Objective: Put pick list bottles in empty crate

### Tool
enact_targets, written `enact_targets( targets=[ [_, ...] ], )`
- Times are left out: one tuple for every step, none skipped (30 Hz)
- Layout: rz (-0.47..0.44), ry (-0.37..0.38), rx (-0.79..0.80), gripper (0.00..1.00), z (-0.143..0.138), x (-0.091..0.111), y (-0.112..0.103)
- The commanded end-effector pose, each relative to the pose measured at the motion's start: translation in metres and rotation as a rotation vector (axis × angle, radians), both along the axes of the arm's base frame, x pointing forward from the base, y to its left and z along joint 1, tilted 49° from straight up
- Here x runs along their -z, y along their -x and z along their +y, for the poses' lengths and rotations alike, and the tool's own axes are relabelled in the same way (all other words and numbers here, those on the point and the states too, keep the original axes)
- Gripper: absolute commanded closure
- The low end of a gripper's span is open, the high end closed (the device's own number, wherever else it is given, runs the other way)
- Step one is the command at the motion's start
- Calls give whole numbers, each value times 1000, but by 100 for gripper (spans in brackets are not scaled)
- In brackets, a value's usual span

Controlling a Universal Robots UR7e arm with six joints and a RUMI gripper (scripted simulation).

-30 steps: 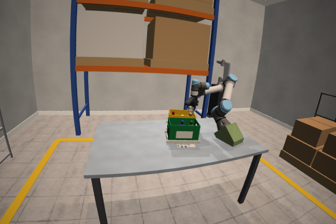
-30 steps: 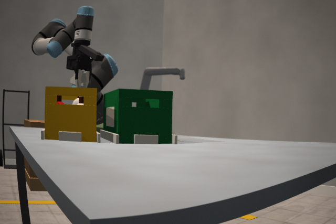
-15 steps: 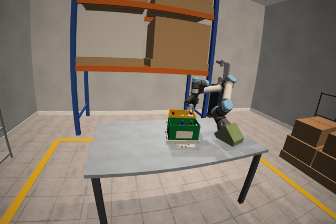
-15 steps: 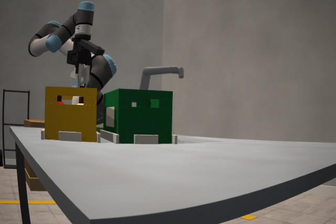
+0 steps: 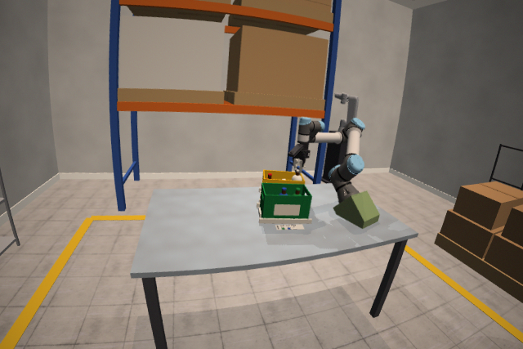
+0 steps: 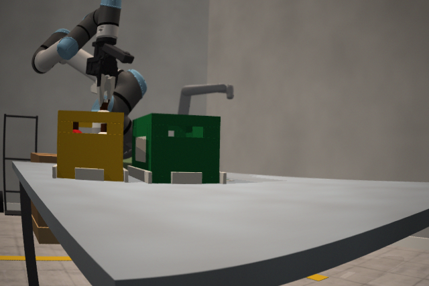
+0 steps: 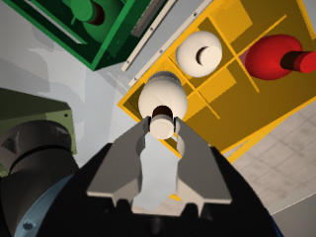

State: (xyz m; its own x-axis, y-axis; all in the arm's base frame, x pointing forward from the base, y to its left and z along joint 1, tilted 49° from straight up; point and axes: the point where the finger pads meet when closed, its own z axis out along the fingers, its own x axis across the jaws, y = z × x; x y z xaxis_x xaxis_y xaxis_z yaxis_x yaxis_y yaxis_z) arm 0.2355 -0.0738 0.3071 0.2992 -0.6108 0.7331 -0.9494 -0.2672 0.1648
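Note:
My gripper [image 7: 162, 118] [image 5: 297, 164] [image 6: 104, 102] is shut on the neck of a white bottle [image 7: 163, 98] [image 5: 297, 176]. It holds the bottle upright over the corner cell of the yellow crate [image 5: 274, 176] [image 6: 90, 153] [image 7: 227, 20], with the bottle's shoulder at the crate's rim. Another white bottle [image 7: 198, 53] and a red bottle [image 7: 269, 60] stand in that crate. The green crate [image 5: 285, 200] [image 6: 179, 147] [image 7: 74, 49] stands next to it and holds a green bottle [image 7: 81, 9]; a blue cap [image 5: 283, 190] also shows inside it. The pick list [image 5: 289, 226] lies on the table in front of the green crate.
Pale stop blocks [image 6: 89, 173] sit around both crates' feet. The arm's olive base wedge [image 5: 358, 208] [image 7: 30, 109] stands to the right of the crates. A blue and orange rack with cardboard boxes [image 5: 276, 62] stands behind the table [image 5: 203, 235].

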Motion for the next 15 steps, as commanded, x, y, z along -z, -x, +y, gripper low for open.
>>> enact_targets(
  targets=[
    [-2,3,6,100,5,-6,1],
    [-2,3,6,100,7,-7,1],
    [-2,3,6,100,8,-8,1],
    [-2,3,6,100,9,-10,1],
    [-2,3,6,100,10,-11,1],
    [-2,3,6,100,12,-12,1],
    [-2,2,6,100,13,-13,2],
    [-2,2,6,100,14,-14,2],
    [-2,2,6,100,15,-15,2],
    [-2,2,6,100,17,-16,2],
    [-2,2,6,100,18,-17,2],
    [-2,2,6,100,19,-18,2],
    [-2,2,6,100,20,-19,2],
    [-2,2,6,100,22,-20,3],
    [-2,2,6,100,22,-20,3]
  ],
)
